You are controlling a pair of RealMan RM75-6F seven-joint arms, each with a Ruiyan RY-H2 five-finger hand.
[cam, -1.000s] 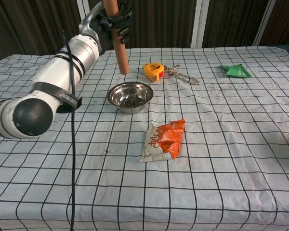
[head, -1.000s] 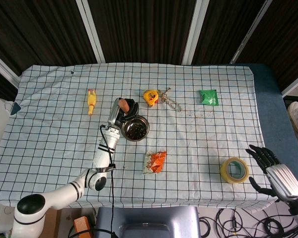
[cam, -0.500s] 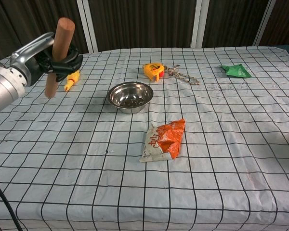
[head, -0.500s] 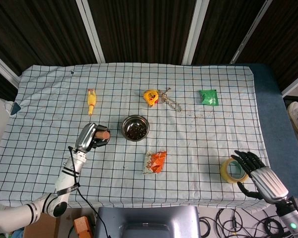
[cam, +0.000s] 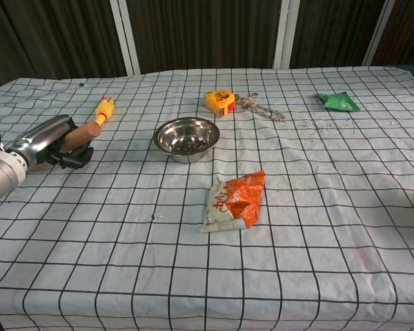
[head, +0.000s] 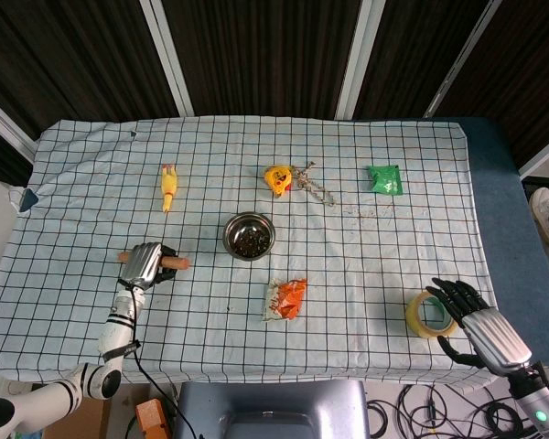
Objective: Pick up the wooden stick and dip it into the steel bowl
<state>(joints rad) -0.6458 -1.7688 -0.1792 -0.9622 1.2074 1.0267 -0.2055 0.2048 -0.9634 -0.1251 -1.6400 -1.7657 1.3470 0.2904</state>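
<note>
Inspector: Wooden stick point(head: 169, 263) lay near-flat in the left hand point(head: 145, 265), which grasped it low over the checked tablecloth point(head: 91, 210), well left of the steel bowl point(head: 249, 236).

Assessor: Risks?

Inspector: Likely slippage or dragging on the cloth, given the low, sideways hold. The right hand point(head: 480, 322) hung unclenched, holding nothing, beside the tape roll point(head: 431, 314) at the near edge.

Assessor: Clearance?

Inspector: Bare cloth lay between stick and bowl; the rubber chicken point(head: 168, 187) sat behind.
</note>
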